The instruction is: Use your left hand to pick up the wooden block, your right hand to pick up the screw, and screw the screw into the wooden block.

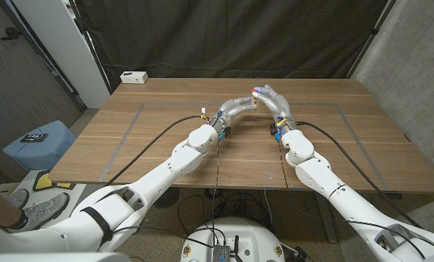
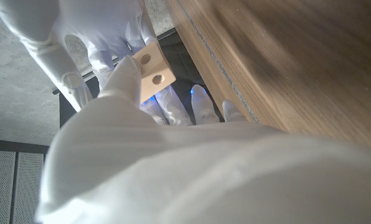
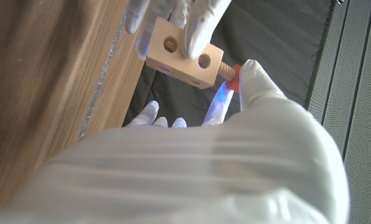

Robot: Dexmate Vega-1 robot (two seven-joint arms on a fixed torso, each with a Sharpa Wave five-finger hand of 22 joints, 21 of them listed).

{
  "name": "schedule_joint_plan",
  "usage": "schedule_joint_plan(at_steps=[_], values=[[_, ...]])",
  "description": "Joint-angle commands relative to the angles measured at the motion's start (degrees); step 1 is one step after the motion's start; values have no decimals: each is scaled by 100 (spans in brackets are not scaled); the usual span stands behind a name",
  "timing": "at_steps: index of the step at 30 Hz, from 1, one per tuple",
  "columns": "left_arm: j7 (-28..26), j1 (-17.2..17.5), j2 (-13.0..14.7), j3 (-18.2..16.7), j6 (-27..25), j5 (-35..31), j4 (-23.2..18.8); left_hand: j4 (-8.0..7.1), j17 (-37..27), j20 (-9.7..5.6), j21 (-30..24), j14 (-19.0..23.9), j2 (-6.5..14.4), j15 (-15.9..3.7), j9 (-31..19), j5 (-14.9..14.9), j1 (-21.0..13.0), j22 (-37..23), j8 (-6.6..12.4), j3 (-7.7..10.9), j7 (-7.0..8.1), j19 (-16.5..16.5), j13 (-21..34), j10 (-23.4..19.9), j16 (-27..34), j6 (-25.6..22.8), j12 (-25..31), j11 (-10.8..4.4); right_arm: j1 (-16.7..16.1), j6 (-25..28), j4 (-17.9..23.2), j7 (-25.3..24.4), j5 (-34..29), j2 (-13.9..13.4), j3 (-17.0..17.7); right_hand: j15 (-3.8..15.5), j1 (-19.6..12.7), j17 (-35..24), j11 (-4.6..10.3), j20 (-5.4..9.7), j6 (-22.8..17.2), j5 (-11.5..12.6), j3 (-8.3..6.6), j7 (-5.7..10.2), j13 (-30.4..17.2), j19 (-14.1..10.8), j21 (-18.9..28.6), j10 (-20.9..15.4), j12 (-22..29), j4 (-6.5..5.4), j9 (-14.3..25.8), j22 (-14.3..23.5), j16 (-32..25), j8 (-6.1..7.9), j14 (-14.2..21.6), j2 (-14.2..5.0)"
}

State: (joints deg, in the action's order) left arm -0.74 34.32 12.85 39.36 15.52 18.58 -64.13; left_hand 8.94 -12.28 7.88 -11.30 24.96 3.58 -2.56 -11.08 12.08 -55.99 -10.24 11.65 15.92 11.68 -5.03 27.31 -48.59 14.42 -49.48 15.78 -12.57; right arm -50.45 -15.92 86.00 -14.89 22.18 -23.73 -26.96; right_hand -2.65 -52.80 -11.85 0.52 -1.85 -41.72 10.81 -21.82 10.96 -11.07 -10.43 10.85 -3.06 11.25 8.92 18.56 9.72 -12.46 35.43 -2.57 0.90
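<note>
Both hands meet above the far middle of the table (image 1: 166,145). My left hand (image 1: 240,102) grips the wooden block (image 3: 182,53), a pale block with round holes that also shows in the left wrist view (image 2: 153,71). The screw (image 3: 229,73) has a red head, and its threaded shank sits in the block's end face. My right hand (image 1: 274,102) pinches that red head, with fingertips (image 3: 255,76) against it. In the head view the block is mostly hidden between the two hands, and a speck of red (image 1: 255,92) shows there.
A small white box (image 1: 135,76) stands at the table's far left corner. Grey tape lines (image 1: 129,127) mark a rectangle on the tabletop. Cables (image 1: 159,135) run along both forearms. A blue stool (image 1: 38,143) and a person's shoe (image 1: 28,207) are on the floor at left.
</note>
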Motion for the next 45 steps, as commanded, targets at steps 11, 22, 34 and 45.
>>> schedule_joint_plan(at_steps=[11,22,34,45], values=[[37,15,30,-4,-27,15,-43,-32,-7,31,-45,31,73,-466,-9,24,-4,-28,37,2,-40,6,300,-53,-6,-86,18,-13,-8,-24,-6,-19,-9,7,9,2,-10,-24,16,3,43,23,27,-5,-6,32,26,22,-5,-5,-3,19,-2,39,-35,-77],[48,19,39,-3,-35,19,-54,-31,-10,27,-45,34,74,-468,-9,26,-9,-28,40,-3,-38,6,307,-57,-5,-95,11,-14,-26,-47,-8,-27,0,8,24,4,-8,-25,15,5,36,24,34,-3,-6,32,27,25,-5,-8,-10,19,-2,50,-36,-89],[42,45,64,-5,-54,18,-105,-29,-10,32,-46,38,72,-469,-9,28,-11,-28,36,-7,-46,4,312,-60,-5,-85,5,-14,-57,-60,-8,-14,30,8,32,-2,-3,-25,14,2,40,24,43,-2,-6,39,25,28,-5,-10,-18,19,-2,57,-37,-97],[14,74,91,-14,-72,14,-163,-28,-10,27,-47,38,70,-470,-10,28,-13,-28,36,-11,-49,2,318,-60,-7,-85,-1,-14,-62,-86,-21,0,30,13,26,-2,4,-25,15,2,44,25,53,-10,-6,44,25,27,-4,-13,-34,19,-3,59,-35,-103]])
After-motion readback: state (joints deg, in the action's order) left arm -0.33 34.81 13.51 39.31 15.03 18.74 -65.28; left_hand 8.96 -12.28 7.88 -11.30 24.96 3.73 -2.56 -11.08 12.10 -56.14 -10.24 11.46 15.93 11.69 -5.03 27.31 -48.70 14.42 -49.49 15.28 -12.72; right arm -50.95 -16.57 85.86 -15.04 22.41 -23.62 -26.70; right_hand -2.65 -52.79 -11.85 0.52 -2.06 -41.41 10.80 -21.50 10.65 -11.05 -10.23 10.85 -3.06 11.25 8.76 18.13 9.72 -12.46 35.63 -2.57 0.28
